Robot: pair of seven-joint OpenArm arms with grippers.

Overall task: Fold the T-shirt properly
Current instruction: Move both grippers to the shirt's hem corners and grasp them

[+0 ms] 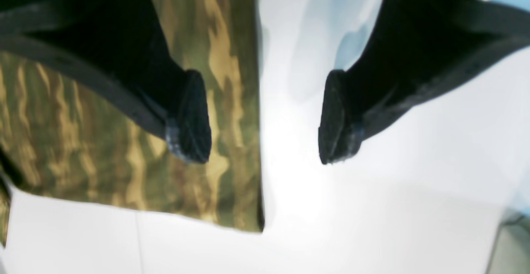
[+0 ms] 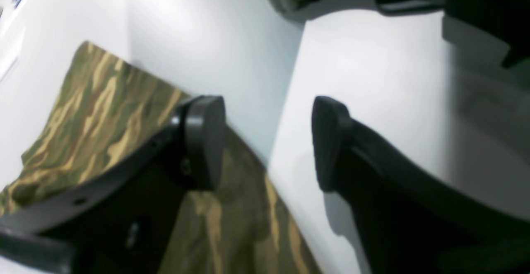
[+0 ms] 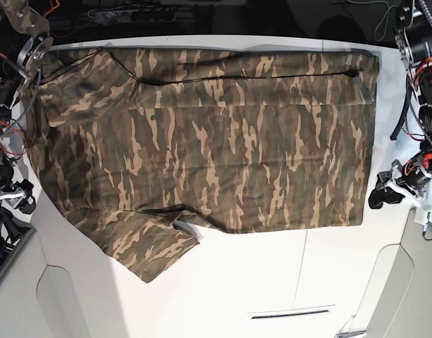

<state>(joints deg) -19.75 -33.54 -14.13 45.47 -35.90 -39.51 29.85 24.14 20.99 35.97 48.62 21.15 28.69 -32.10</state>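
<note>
Lying spread flat across the white table (image 3: 272,282), the T-shirt (image 3: 201,134) is seen with its far long edge folded over and one sleeve (image 3: 149,246) sticking out toward the near edge. The left gripper (image 1: 265,116) is held with jaws parted and empty above the shirt's corner. The right gripper (image 2: 269,141) is likewise spread wide, holding nothing, at the shirt's opposite edge.

Colours & patterns
Soft fabric T-shirt (image 3: 223,155): camo print, olive green w/ brown & tan streaks, dark seam lines. Smooth flat table (image 3: 272,282): white, glossy. Both grippers' finger pads (image 1: 190,116): matte black, w/ black brackets.
</note>
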